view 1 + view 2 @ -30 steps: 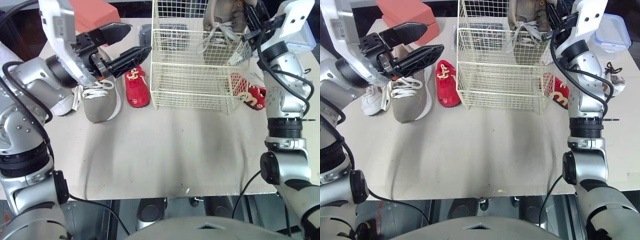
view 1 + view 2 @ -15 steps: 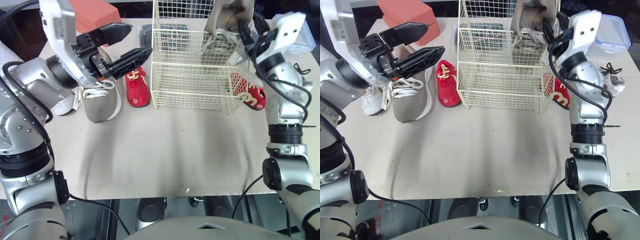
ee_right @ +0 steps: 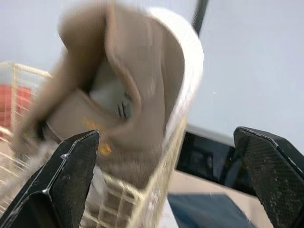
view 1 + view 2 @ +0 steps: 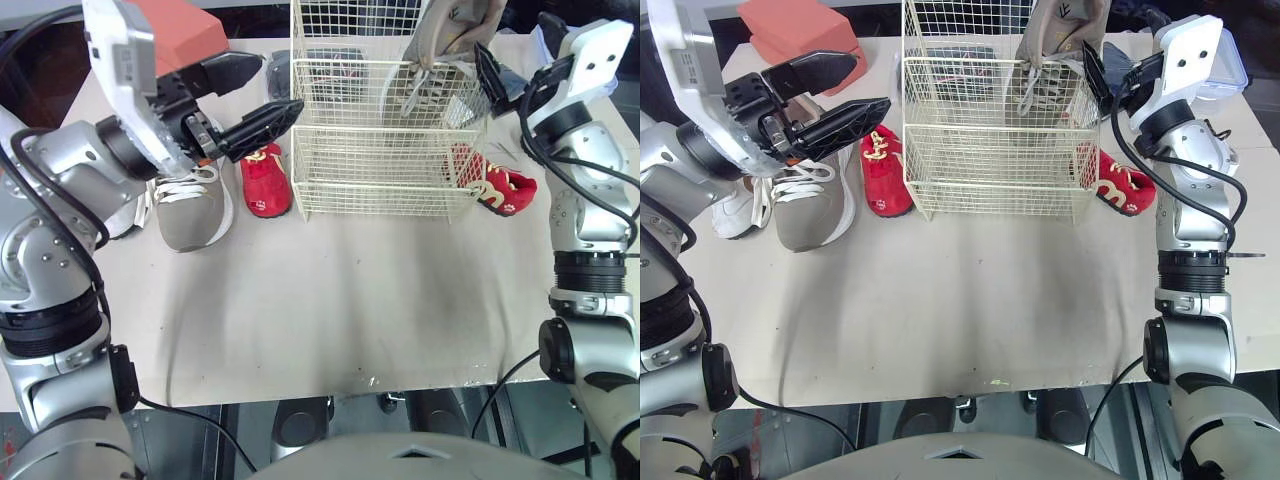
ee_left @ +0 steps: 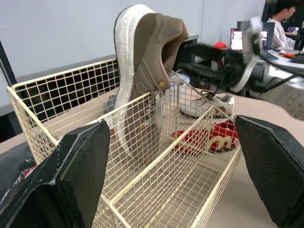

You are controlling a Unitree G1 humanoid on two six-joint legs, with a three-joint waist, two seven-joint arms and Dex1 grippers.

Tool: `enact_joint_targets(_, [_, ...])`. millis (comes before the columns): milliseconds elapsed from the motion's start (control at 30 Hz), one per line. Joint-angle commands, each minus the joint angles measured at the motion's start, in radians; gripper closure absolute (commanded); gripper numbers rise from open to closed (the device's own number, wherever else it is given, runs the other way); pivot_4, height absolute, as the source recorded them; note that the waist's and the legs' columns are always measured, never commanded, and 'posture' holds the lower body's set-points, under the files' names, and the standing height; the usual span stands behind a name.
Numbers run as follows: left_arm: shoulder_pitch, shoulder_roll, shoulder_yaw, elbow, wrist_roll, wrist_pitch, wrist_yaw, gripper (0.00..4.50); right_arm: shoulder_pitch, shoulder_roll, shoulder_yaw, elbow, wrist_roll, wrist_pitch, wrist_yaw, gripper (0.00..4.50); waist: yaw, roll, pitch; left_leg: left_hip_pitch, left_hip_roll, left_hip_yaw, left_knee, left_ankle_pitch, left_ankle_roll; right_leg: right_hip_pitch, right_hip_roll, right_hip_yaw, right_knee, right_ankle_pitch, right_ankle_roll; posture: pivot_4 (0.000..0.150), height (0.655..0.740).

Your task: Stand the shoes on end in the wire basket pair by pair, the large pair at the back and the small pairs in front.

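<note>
My right gripper (image 4: 1106, 72) is hanging open just beside the tan shoe (image 4: 1064, 22). The shoe is standing tall above the wire basket (image 4: 990, 172), so I am risking knocking it over.

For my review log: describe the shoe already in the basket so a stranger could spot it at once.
Find the cream wire basket at the far middle of the table. In its back section, on the robot's right, a taupe sneaker with a white sole stands on end, rising above the rim. Unlike it, the matching sneaker and red shoes lie flat on the table.
</note>
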Motion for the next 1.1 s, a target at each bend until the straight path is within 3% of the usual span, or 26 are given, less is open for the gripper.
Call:
enact_joint_targets(33, [0.006,0.010,0.021,0.000,0.024,-0.031,-0.003,0.00,0.006,-0.039,-0.014,-0.133,0.124,0.074,0.118,0.03,0.000,0.000,0.000,0.000,0.000,0.000,0.000,0.000,0.000,0.000,0.000,0.000,0.000,0.000,0.000,0.150,0.6860])
enact_joint_targets(300, [0.032,-0.014,0.111,0.154,0.077,-0.052,0.092,0.00,0.134,-0.117,0.068,-0.466,0.371,0.418,0.253,0.03,0.000,0.000,0.000,0.000,0.000,0.000,0.000,0.000,0.000,0.000,0.000,0.000,0.000,0.000,0.000,0.150,0.6860])
enact_joint_targets(500, [0.044,0.104,0.147,0.355,0.132,0.026,0.089,0.00,0.200,-0.125,0.124,-0.602,0.426,0.529,0.246,0.03,-0.001,0.000,0.000,0.000,0.000,-0.001,-0.001,0.000,0.000,0.000,0.000,-0.001,-0.001,0.000,0.000,0.150,0.6860])
enact_joint_targets(733, [-0.014,0.224,-0.023,0.565,0.278,0.179,0.068,0.00,0.226,-0.114,0.147,-0.622,0.405,0.538,0.230,0.03,0.012,-0.002,0.000,0.000,0.000,-0.002,-0.001,0.000,0.000,0.000,0.000,-0.003,-0.001,0.000,0.001,0.150,0.6860])
enact_joint_targets(1100, [-0.401,0.299,-0.290,1.043,0.491,0.289,-0.161,0.00,0.233,-0.070,0.155,-0.609,0.378,0.515,0.213,0.03,0.021,-0.004,0.001,-0.002,-0.002,0.001,-0.001,0.000,0.000,-0.001,0.001,-0.007,-0.001,-0.001,0.001,0.150,0.6860])
